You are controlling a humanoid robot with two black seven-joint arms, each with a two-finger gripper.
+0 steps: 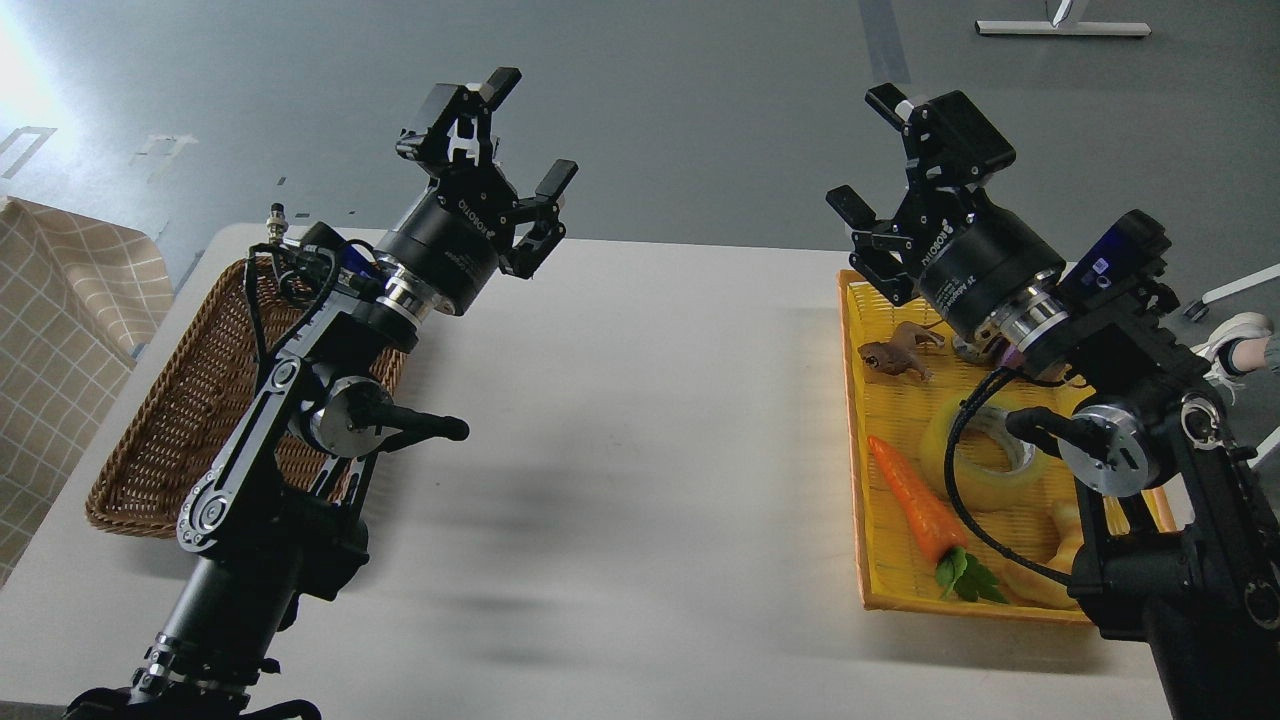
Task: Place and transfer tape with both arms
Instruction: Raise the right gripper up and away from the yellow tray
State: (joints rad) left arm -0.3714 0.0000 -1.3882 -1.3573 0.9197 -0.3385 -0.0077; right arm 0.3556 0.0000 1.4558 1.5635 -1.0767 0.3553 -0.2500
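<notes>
The tape (975,470), a translucent yellow roll with a grey-white core, lies in the yellow tray (855,420) at the right, partly hidden by my right arm and its cable. My right gripper (868,150) is open and empty, raised above the tray's far end. My left gripper (525,130) is open and empty, raised high above the table's far left, to the right of the brown wicker basket (170,420).
In the tray lie an orange carrot (915,500), a brown toy animal (895,355) and a pale yellow croissant (1060,550), mostly behind my right arm. The white table (640,450) lies between basket and tray. A checked cloth (60,330) is at the left.
</notes>
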